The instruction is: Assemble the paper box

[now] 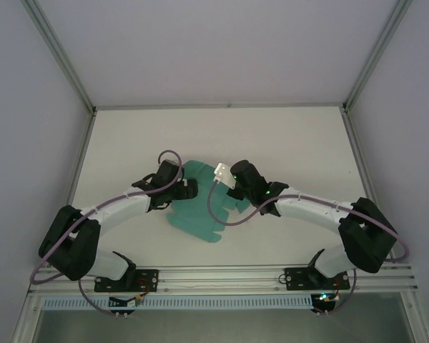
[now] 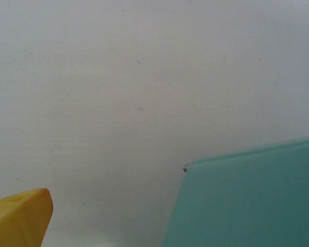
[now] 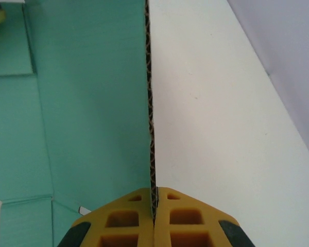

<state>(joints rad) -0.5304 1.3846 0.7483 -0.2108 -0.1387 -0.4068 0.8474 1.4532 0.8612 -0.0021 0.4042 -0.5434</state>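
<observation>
Elbows bent inward, I clamp my right gripper (image 3: 154, 208) on an upright edge of the teal paper box (image 1: 200, 214) at the middle of the table (image 1: 293, 143), my left gripper (image 1: 187, 189) spread wide beside it, one yellow finger (image 2: 18, 216) cropped, the sheet's centre showing between my wrists.

The top camera looks down from above the near edge on the whole table (image 1: 129, 143), while each wrist camera sits very close over the middle of it, and all three catch part of the paper box (image 1: 200, 207).
</observation>
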